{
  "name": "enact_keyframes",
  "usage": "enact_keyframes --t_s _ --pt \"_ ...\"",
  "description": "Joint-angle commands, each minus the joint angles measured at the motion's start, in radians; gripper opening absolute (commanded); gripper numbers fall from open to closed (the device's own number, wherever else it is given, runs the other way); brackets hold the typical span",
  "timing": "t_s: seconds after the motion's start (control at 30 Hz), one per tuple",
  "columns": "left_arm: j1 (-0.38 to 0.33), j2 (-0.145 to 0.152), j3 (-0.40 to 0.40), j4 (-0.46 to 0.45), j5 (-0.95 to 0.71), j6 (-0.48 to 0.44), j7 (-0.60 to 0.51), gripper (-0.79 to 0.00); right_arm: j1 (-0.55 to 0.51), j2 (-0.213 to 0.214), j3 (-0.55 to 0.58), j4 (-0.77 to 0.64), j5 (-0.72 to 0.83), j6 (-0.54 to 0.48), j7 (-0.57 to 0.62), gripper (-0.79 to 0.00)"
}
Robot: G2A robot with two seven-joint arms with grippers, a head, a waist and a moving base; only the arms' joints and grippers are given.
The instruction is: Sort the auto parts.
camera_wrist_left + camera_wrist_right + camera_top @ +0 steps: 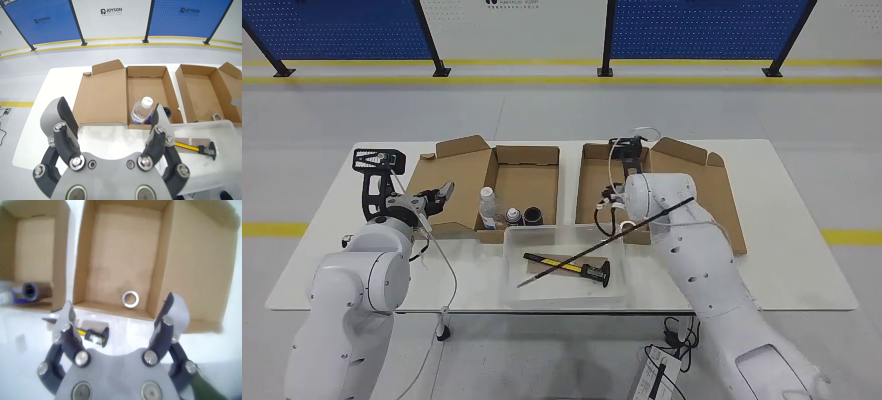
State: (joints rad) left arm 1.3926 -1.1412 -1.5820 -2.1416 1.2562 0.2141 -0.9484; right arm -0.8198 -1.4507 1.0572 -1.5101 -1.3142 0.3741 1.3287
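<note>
One ring (130,299) in box (121,256), apart from spread right pincer (119,302).

A bottle (141,111) is blocking the near end of the left box (147,85). A ring (130,299) is lying in the right box (121,256).

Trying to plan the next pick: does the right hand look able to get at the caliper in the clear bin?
Probably yes. The right hand hangs open near the caliper, which lies uncovered in the open-topped clear bin, and nothing visible stands between them.
</note>
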Motion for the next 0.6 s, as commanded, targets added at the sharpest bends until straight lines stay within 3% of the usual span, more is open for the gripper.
enact_keyframes --t_s 0.0,0.17,0.37,0.57 --pt "0.0 0.0 0.0 0.0 0.0 0.0 0.0 0.0 -0.028 0.003 -0.013 -0.101 -0.016 -0.041 0.025 0.0" --pt "0.0 0.0 0.0 0.0 0.0 0.0 0.0 0.0 -0.054 -0.003 -0.09 -0.191 -0.006 -0.156 0.076 0.0" --pt "0.0 0.0 0.0 0.0 0.0 0.0 0.0 0.0 -0.023 -0.025 -0.213 -0.129 0.039 -0.264 0.129 0.0" --pt "0.0 0.0 0.0 0.0 0.0 0.0 0.0 0.0 -0.004 -0.047 -0.265 -0.039 0.11 -0.294 0.118 0.0"
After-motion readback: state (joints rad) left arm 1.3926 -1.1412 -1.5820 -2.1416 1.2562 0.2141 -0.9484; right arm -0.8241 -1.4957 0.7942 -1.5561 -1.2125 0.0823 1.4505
